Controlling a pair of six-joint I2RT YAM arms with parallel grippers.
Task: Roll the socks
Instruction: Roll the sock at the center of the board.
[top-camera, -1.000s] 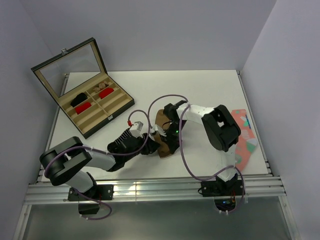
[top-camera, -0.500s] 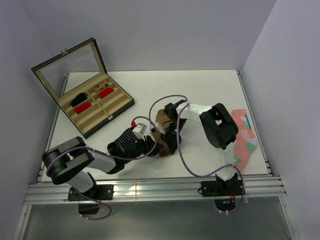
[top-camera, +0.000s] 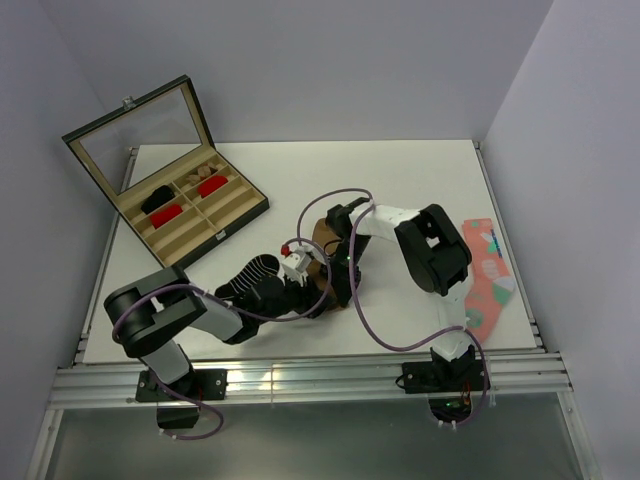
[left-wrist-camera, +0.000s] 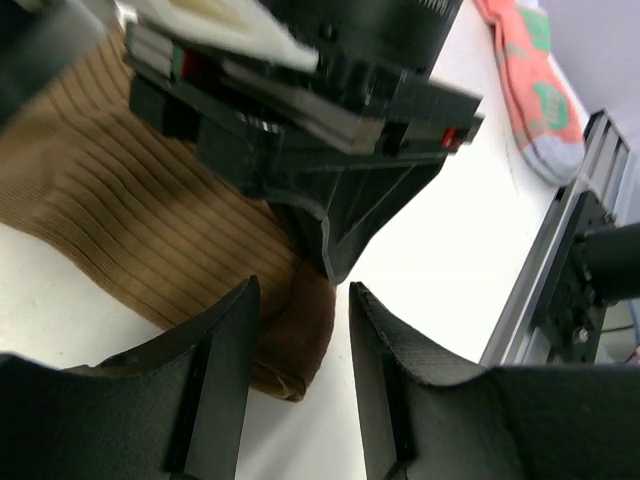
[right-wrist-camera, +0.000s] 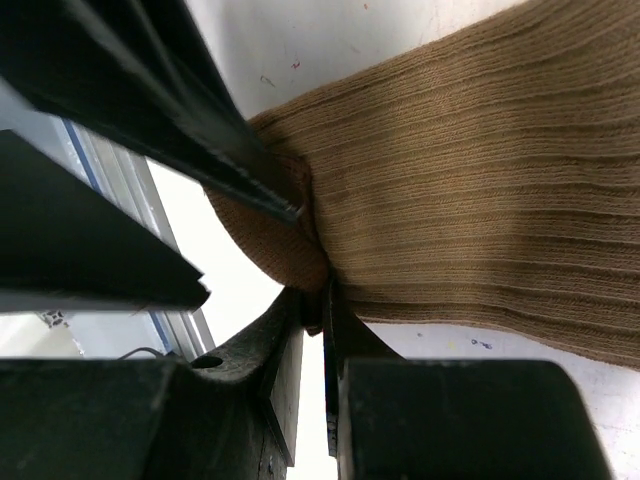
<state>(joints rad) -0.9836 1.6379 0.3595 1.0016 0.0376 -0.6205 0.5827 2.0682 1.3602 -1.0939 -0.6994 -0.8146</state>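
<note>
The tan-brown sock (right-wrist-camera: 480, 170) lies ribbed and flat on the white table, its near end folded into a thick lump (left-wrist-camera: 298, 330). My right gripper (right-wrist-camera: 322, 300) is shut on that folded end, pinching its edge. My left gripper (left-wrist-camera: 302, 292) is open, its two fingers (left-wrist-camera: 215, 370) standing either side of the lump, with bare table showing by the right finger. In the top view both grippers meet at mid-table, the left (top-camera: 305, 284) and the right (top-camera: 339, 288), over the tan sock (top-camera: 322, 235). The black striped sock (top-camera: 250, 271) lies just left of the left gripper.
An open wooden box (top-camera: 216, 236) with a glass lid (top-camera: 140, 140) stands at the back left, holding red rolled bundles (top-camera: 168, 213). A coral-pink patterned sock (top-camera: 490, 275) lies at the right table edge. The metal rail (top-camera: 300, 380) runs along the near edge.
My left gripper has slid right, up to the right gripper and the tan sock's folded end, and its jaws have widened a little. The striped sock shows more behind it.
</note>
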